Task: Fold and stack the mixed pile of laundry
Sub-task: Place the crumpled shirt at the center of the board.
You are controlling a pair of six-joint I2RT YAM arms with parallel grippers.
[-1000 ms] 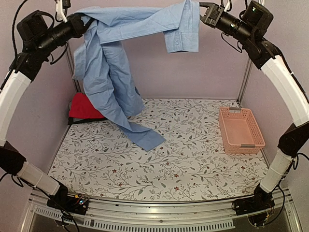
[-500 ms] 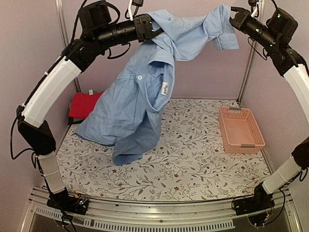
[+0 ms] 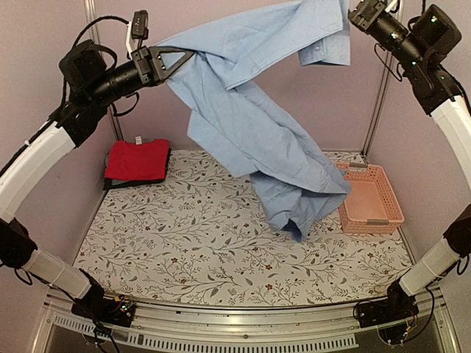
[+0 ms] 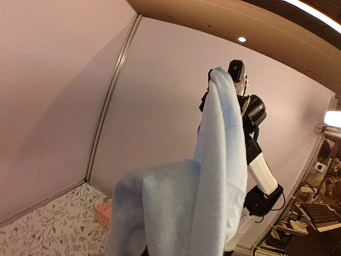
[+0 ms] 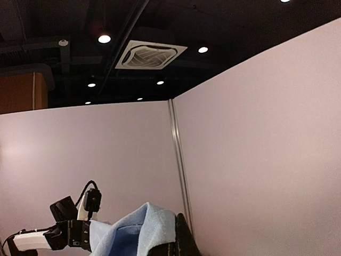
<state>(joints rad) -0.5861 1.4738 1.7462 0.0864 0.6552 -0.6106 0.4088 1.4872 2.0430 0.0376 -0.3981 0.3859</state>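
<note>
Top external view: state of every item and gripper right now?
light blue shirt: unfolded, held aloft by both grippers.
red garment: folded, lying at back left.
pink basket: upright, visible part empty.
left gripper: shut on the shirt.
right gripper: shut on the shirt.

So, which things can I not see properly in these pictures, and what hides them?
- Top view: the left rim of the basket is behind the hanging blue shirt.
- Top view: a dark item under the red garment shows only its edge.
- Left wrist view: shirt cloth covers the grip of the left tool.
- Right wrist view: the bottom edge cuts off the right tool.
</note>
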